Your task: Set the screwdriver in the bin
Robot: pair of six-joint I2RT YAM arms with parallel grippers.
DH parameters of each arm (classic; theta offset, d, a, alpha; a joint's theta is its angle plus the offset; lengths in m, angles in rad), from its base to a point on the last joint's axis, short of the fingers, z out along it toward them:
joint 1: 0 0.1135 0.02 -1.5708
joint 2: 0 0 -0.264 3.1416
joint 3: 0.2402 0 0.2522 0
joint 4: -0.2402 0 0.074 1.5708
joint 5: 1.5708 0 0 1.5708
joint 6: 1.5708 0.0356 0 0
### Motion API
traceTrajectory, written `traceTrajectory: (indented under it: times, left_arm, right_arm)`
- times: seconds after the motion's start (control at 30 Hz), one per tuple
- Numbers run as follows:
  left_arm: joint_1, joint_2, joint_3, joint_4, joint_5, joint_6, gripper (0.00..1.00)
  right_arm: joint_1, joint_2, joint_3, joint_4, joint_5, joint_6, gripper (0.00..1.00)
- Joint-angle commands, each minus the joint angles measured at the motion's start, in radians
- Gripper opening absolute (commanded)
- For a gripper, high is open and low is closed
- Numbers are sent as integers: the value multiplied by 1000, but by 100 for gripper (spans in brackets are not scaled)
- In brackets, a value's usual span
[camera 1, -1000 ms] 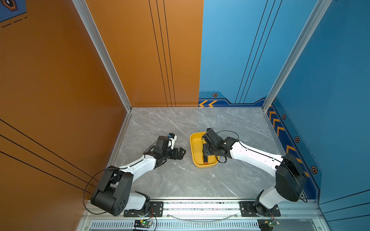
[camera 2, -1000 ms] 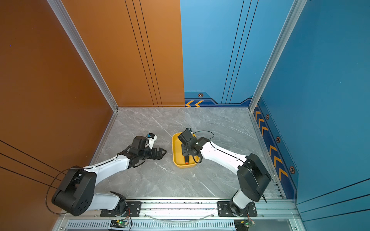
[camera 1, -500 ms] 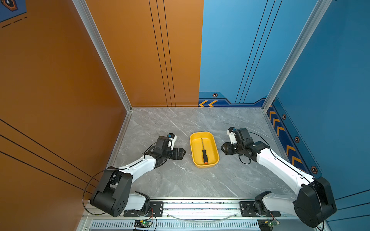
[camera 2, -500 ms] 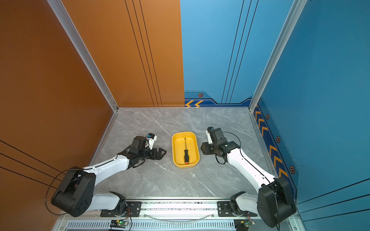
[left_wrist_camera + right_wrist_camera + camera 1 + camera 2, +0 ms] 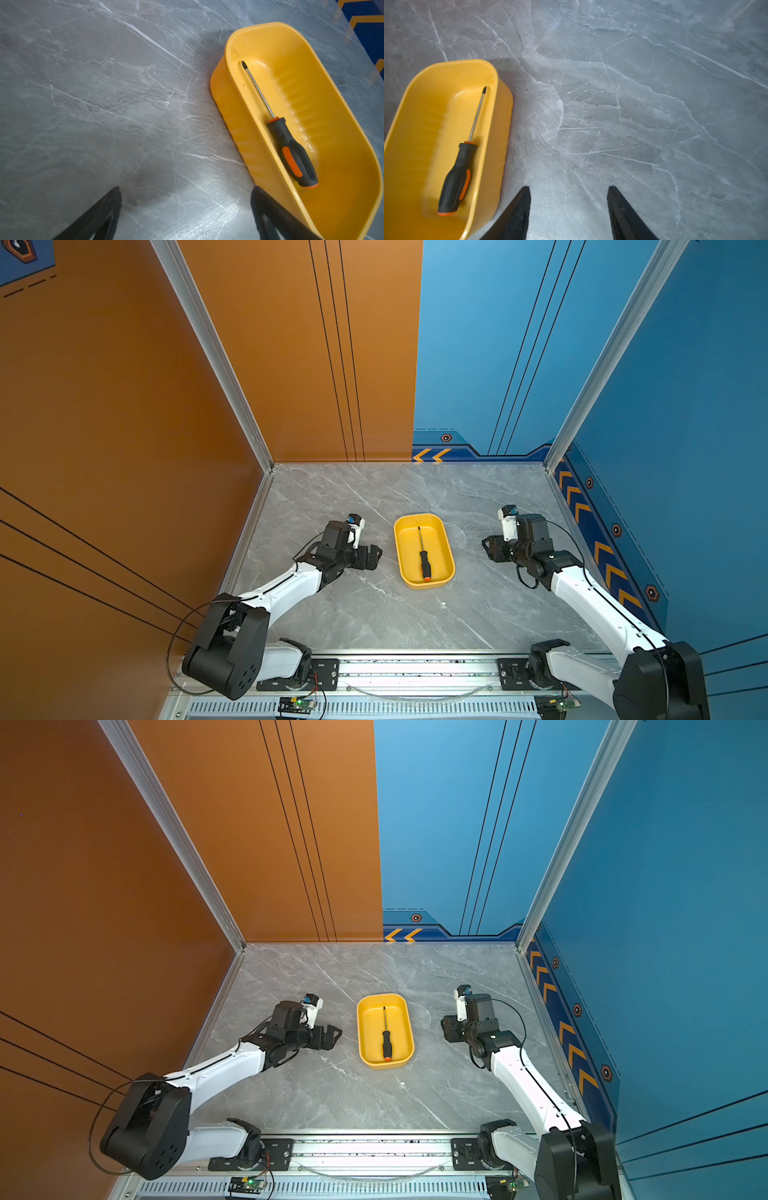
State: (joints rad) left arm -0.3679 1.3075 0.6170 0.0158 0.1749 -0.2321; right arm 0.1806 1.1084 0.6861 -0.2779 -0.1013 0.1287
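Left of centre in both top views, the left gripper (image 5: 376,556) hangs low over the counter (image 5: 374,614) with its jaws spread. The left wrist view shows only bare stone between its fingers (image 5: 99,218). It faces the bin (image 5: 436,547) from near its left wall without touching it, which reads as an idle stand-off position. At centre frame the yellow bin lies with its long axis running up the picture. The screwdriver (image 5: 422,556) lies flat on the bin's floor, lengthwise, with its tip toward the upper end and its orange butt close to the lower wall. It is wholly inside the rim, so the placement appears complete. Right of centre, the right gripper (image 5: 485,548) is also parted and empty. It points at the bin from well clear of its right wall, a posture judged to leave the bin undisturbed. The counter is flat, glossy grey stone with pale veining, and a small white fleck (image 5: 444,604) lies below the bin. Orange panels (image 5: 124,406) enclose the left of the frame and blue panels (image 5: 685,406) the right, with aluminium posts (image 5: 216,364) at the corners. A chevron strip (image 5: 602,547) runs along the base of the blue side, and the arms' mounting rail (image 5: 415,668) spans the lower edge.
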Motion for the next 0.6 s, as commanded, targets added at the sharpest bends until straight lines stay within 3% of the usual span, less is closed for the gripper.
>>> traceTrajectory:
  times: [0.0, 0.3, 0.57]
  left_arm:
    - [-6, -63, 12, -11, -113, 60, 98]
    - [37, -184, -81, 151, -237, 245, 98]
    - [171, -192, -180, 347, -230, 302, 98]
  right_arm:
    - [-26, -32, -48, 98, 75, -24, 58]
    - [-129, -42, -178, 348, 101, -5, 59]
    - [-180, 4, -266, 552, 104, 4, 59]
